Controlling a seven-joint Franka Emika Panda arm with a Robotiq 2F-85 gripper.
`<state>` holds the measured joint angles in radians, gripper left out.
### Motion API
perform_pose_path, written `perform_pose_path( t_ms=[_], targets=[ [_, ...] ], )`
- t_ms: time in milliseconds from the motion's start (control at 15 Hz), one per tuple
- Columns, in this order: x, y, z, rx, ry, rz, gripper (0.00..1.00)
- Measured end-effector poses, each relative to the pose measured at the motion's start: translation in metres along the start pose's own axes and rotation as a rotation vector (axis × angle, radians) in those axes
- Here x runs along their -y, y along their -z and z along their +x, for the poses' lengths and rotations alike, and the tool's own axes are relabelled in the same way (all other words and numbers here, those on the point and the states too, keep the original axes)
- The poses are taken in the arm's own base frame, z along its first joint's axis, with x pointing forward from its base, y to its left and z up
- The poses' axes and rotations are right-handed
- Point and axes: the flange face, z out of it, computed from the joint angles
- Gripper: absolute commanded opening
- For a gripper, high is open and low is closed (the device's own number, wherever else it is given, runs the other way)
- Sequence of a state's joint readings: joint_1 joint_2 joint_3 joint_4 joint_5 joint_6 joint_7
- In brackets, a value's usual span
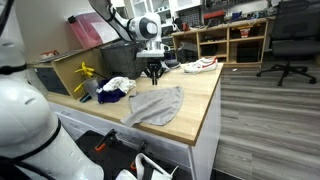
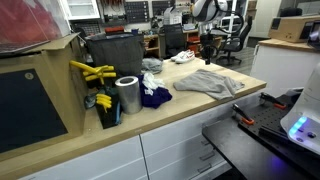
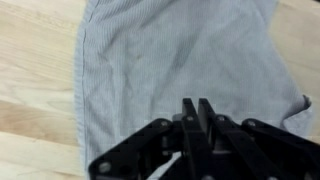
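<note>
Bench [image 1: 205, 90] of pale wood, sitting in a workshop on grey plank floor [image 1: 270, 120], with shelves [image 1: 235, 38] and chair [image 1: 290, 45] behind.
Lying spread out and rumpled mid-bench, just beside a blue-and-white heap [image 1: 115, 88]: grey cloth [image 1: 158, 105], showing fine ribbing in the wrist view. Hovering above its far edge: gripper [image 1: 153, 73], fingers pressing together, narrow, gripping nothing.

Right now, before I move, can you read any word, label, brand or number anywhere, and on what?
No text can be read.
The grey cloth is plain in the wrist view.
Any marking on the sneaker, the silver cylinder or the shelf items is too small and blurred in the exterior views.
</note>
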<state>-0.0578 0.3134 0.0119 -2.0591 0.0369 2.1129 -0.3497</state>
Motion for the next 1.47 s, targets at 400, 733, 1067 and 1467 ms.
perform_pose_path(
  t_ms=[400, 733, 1067, 1467],
  targets=[
    [-0.016, -0.035, -0.005, -0.137, -0.157, -0.164, 0.0],
    [-0.036, -0.06, -0.001, -0.178, -0.282, -0.194, 0.0],
    [-0.044, -0.074, 0.017, -0.18, -0.373, -0.16, 0.0],
    [-0.051, -0.073, 0.05, -0.217, -0.402, -0.141, 0.0]
  ],
)
